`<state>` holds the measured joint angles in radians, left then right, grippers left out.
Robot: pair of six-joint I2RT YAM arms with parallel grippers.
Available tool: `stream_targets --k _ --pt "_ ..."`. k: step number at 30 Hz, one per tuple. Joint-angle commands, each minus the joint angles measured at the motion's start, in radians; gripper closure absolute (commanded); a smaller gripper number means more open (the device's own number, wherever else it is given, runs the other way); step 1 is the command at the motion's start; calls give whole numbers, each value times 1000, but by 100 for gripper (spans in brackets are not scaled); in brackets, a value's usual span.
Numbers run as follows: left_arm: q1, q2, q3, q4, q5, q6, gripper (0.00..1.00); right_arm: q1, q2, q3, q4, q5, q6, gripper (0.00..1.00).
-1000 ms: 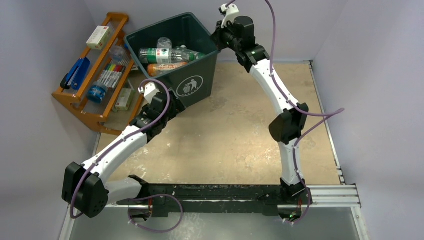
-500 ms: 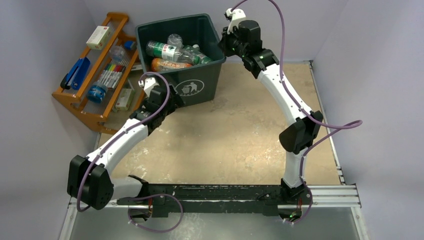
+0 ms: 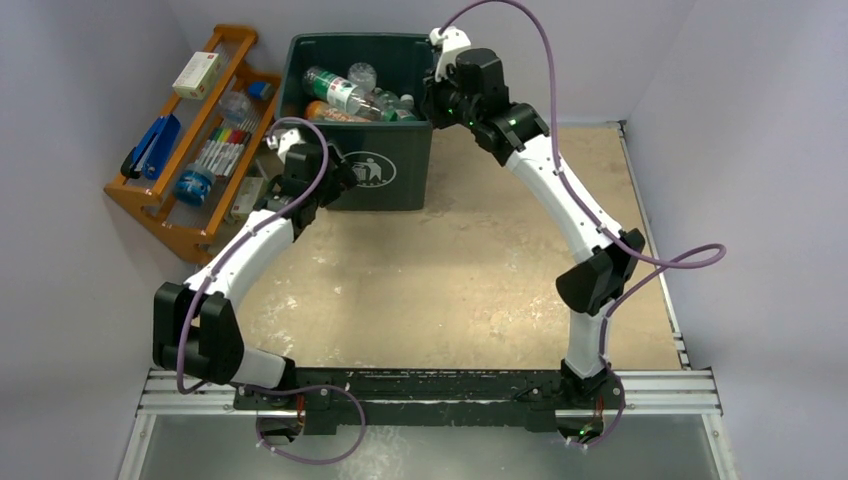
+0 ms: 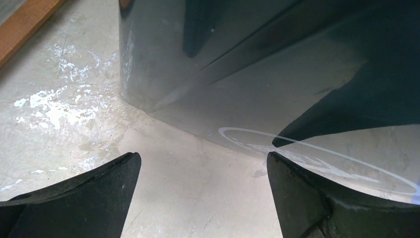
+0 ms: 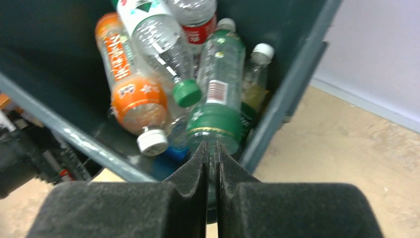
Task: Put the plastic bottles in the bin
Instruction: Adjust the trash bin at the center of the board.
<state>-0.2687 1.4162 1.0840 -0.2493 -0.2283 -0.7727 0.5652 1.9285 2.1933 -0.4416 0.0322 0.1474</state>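
Standing at the far edge of the sandy table [image 3: 450, 280], the square dark green plastic bin [image 3: 405, 180] holds the bottles [image 3: 350, 92]. Of the wrist cameras, only the right one shows their ribbed clear bodies and bright labels, below the right claw [image 5: 211, 151], pinched together. The left claw [image 4: 203, 166] gapes apart before the bin's glossy front.
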Motion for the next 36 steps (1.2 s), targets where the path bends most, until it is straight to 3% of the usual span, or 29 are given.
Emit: stream_targets --k 1,5,12,17,31,36 --pt "3 17 73 66 79 63 0 9 4 83 -91 -1 23 86" --pt "5 24 73 66 93 64 0 -27 32 121 -118 -17 55 69" --pt "5 32 58 62 92 71 0 -102 97 203 -155 -100 101 57" --pt "5 55 61 63 95 78 0 -112 159 297 -198 -111 89 55" --pt "5 67 56 65 78 92 0 -116 210 311 -200 -109 70 57" --pt "5 81 47 93 107 83 0 -116 242 329 -209 -122 79 52"
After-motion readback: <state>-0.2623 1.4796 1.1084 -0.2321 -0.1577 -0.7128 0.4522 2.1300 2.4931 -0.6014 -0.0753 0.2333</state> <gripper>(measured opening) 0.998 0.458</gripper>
